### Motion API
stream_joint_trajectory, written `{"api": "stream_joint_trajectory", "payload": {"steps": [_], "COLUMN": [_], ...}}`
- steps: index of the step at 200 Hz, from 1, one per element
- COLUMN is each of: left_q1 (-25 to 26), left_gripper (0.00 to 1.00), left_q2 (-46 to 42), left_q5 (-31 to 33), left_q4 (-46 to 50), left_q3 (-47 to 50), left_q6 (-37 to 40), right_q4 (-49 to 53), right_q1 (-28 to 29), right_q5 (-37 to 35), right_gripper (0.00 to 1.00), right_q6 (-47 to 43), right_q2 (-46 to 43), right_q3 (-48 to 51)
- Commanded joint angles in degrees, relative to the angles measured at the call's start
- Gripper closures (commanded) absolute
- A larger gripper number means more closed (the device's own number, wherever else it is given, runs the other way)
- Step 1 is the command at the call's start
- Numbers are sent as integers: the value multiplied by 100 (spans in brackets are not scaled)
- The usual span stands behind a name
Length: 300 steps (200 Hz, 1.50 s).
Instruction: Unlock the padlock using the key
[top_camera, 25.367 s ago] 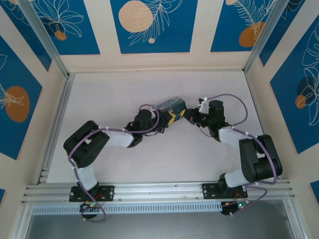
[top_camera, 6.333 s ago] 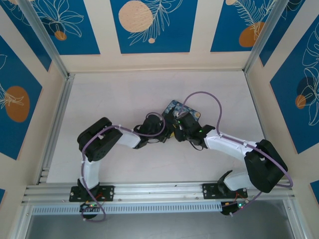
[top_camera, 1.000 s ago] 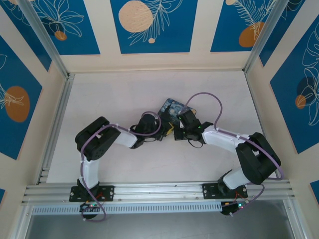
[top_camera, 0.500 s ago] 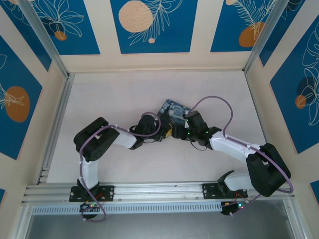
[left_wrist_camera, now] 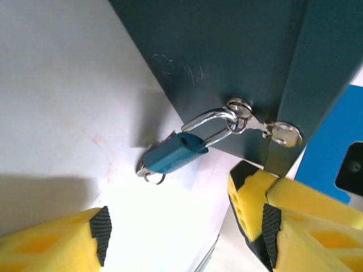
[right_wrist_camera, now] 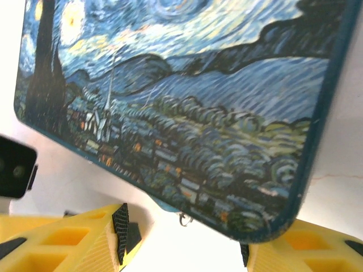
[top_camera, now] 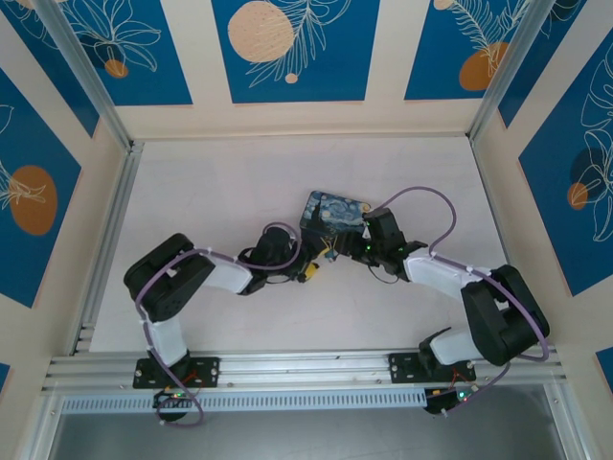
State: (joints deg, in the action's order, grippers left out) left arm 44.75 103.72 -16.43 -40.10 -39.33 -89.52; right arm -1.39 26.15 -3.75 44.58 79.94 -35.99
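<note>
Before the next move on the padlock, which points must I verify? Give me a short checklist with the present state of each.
1. Left pincer open and empty: ok.
2. Right pincer open, at the edge of the tin: ok.
3. Padlock in sight, lying on the table beside the tin: ok.
4. Shackle threaded through the tin's hasp: ok.
5. Shackle released from the body: cannot tell.
6. Key in the keyhole: a small ring shows at the body's end; cannot tell.

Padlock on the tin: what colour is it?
The tiny padlock has a blue body and a silvery shackle; clearest in the left wrist view.
</note>
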Motion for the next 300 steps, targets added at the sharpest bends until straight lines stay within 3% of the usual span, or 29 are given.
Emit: {"api": "stream_joint_trajectory", "payload": {"steps": [1, 28, 59, 93, 131, 168, 216, 300], "left_q1": [27, -24, -109, -227, -543, -870, -1126, -1250], "left_gripper": [22, 13, 4, 0, 0, 0, 0, 0], "left_q2": [-377, -975, -1763, -2218, -2299, -2067, -1922, -1891], "left_q5": [136, 338, 708, 1127, 1504, 1747, 1933, 1766], "left_q4": [488, 1201, 2653, 3900, 4772, 5266, 5407, 5254], "left_q3": [217, 230, -176, -731, -1248, -1764, -2035, -1727], "left_q6": [167, 677, 1665, 2617, 3398, 3882, 3852, 3485], "right_q4": [-248, -222, -35, 95, 634, 1591, 2484, 2642], "right_q1": [-172, -452, -818, -752, -283, 375, 967, 1241], "right_q5": [275, 500, 911, 889, 17, -1192, -2363, -2701], "right_gripper": [44, 44, 44, 44, 43, 37, 35, 36], "right_q6": [132, 17, -165, -198, -135, 38, 429, 673], "right_q2": [181, 428, 782, 381, -295, -103, 697, 1814], "right_q3": [-259, -654, -1153, -919, -559, -869, -1595, -2433]}}
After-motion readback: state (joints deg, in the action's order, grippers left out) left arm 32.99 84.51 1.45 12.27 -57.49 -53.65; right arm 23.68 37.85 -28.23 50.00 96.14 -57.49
